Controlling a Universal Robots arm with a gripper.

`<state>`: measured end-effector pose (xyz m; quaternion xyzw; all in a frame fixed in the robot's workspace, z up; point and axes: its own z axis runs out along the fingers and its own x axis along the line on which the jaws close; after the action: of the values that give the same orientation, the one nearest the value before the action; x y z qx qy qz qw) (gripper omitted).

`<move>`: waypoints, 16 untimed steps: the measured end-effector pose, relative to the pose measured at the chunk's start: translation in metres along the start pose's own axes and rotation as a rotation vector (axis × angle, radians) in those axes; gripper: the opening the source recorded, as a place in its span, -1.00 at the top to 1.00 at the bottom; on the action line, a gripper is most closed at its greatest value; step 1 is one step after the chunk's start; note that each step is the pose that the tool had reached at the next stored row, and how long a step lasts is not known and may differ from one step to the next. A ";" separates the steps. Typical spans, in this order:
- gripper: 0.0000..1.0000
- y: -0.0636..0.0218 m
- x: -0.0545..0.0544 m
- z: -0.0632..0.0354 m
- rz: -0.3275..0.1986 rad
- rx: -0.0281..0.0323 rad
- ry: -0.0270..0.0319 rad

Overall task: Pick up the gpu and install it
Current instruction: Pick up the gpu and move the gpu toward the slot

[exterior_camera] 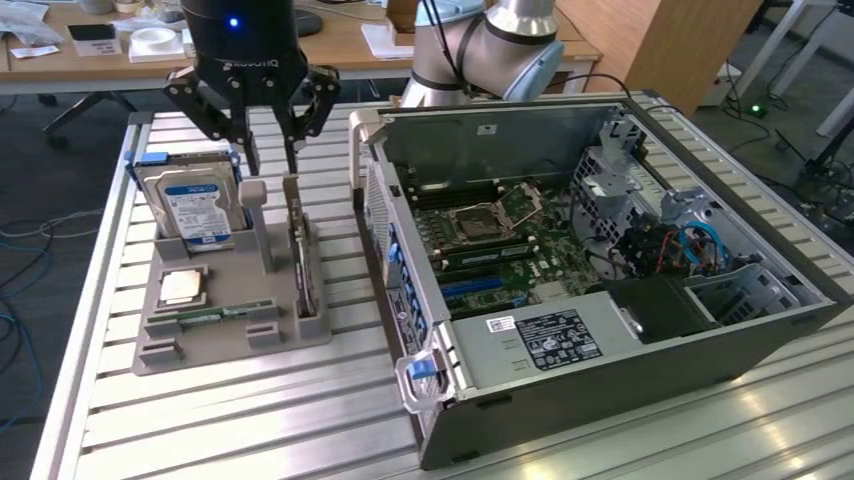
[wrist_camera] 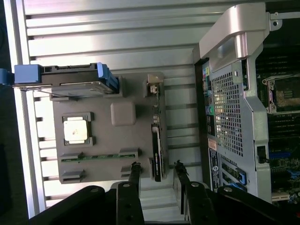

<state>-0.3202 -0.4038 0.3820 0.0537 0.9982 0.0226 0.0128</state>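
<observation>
The gpu (exterior_camera: 306, 262) stands on its edge in the side slot of a grey holder (exterior_camera: 230, 343) on the slatted table, on the side facing the computer case. In the wrist view it appears edge-on as a thin dark card (wrist_camera: 157, 149). My gripper (exterior_camera: 267, 160) hangs open above the holder's far end, apart from the card. In the wrist view the gripper (wrist_camera: 156, 168) has one fingertip on each side of the card's near end. Nothing is held.
The holder also carries an upright hard drive (exterior_camera: 198, 205) with blue rails, a processor (exterior_camera: 183, 288) and a RAM stick (exterior_camera: 220, 313). The open computer case (exterior_camera: 747, 330) lies at the exterior view's right, its motherboard (exterior_camera: 487, 235) exposed. Its metal wall (wrist_camera: 229, 108) runs close beside the holder.
</observation>
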 end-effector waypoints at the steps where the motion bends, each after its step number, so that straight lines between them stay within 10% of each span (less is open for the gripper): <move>1: 0.17 0.0000 0.000 0.0008 0.000 -0.0001 0.0000; 16: 0.17 -0.0011 0.001 0.0273 0.000 -0.0001 0.0000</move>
<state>-0.3201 -0.4037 0.3547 0.0536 0.9982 0.0227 0.0128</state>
